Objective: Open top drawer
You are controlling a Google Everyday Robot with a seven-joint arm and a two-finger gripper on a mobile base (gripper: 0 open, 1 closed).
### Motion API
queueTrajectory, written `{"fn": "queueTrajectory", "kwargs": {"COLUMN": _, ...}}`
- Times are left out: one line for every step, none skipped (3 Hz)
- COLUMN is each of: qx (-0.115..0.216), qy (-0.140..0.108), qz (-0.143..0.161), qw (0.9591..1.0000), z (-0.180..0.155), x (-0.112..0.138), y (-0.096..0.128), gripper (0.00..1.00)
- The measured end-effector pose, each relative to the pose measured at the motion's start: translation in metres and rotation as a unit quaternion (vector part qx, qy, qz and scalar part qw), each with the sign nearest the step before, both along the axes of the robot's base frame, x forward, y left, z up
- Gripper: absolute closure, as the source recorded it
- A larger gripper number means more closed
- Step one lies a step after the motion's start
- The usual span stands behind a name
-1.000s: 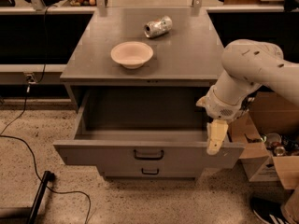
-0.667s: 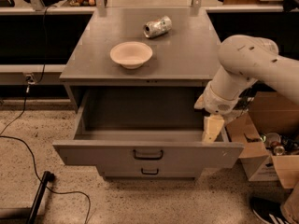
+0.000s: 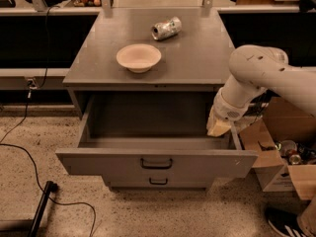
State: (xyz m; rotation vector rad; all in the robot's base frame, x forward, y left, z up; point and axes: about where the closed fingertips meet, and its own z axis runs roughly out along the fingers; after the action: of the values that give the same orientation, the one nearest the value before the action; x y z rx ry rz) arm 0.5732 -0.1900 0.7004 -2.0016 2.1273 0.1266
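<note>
The top drawer of the grey metal cabinet stands pulled far out. Its wide front carries a small black bar handle at the centre, and its inside looks empty. A narrower drawer front with its own handle sits shut below it. My gripper, cream-coloured at the end of the white arm, hangs over the right side of the open drawer, just inside its right wall and behind the front panel. It holds nothing that I can see.
A cream bowl and a crushed can lie on the cabinet top. An open cardboard box with cans stands on the floor at the right. Cables and a black bar lie on the floor at the left.
My gripper has moved down and back from the right end of the drawer front to over the drawer's right side. The drawer has stayed open.
</note>
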Motion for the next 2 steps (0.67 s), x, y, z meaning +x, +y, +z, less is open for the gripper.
{"fn": "queueTrajectory", "kwargs": {"qx": 0.012, "qy": 0.000, "qz": -0.019, "qw": 0.9998, "z": -0.025, "x": 0.011, "y": -0.008, "gripper": 0.89}}
{"fn": "queueTrajectory", "kwargs": {"qx": 0.037, "qy": 0.010, "qz": -0.033, "qw": 0.9987, "z": -0.056, "x": 0.014, "y": -0.010, "gripper": 1.00}}
